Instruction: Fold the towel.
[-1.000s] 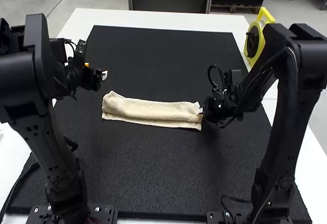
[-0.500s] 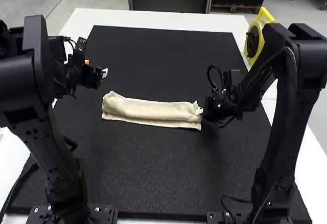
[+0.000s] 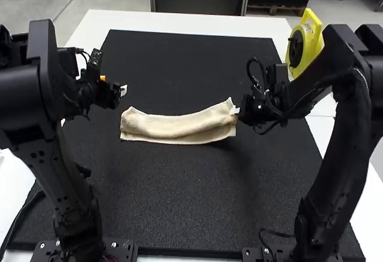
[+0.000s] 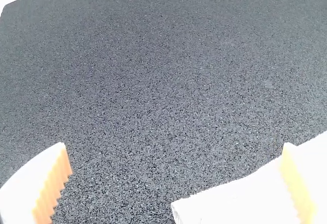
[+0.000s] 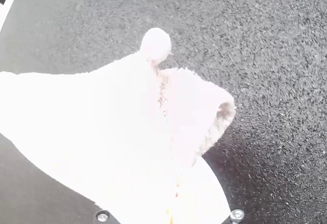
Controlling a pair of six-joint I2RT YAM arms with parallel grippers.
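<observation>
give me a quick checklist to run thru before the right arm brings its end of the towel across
1. Right gripper shut on the towel: ok, at the right end
2. Held end clear of the mat: ok, raised with a shadow below
3. All layers of that end in the grip: cannot tell
4. Towel's left end flat: not ok, its far corner pokes up
5. Left gripper open and off the towel: ok, beside the left end
</observation>
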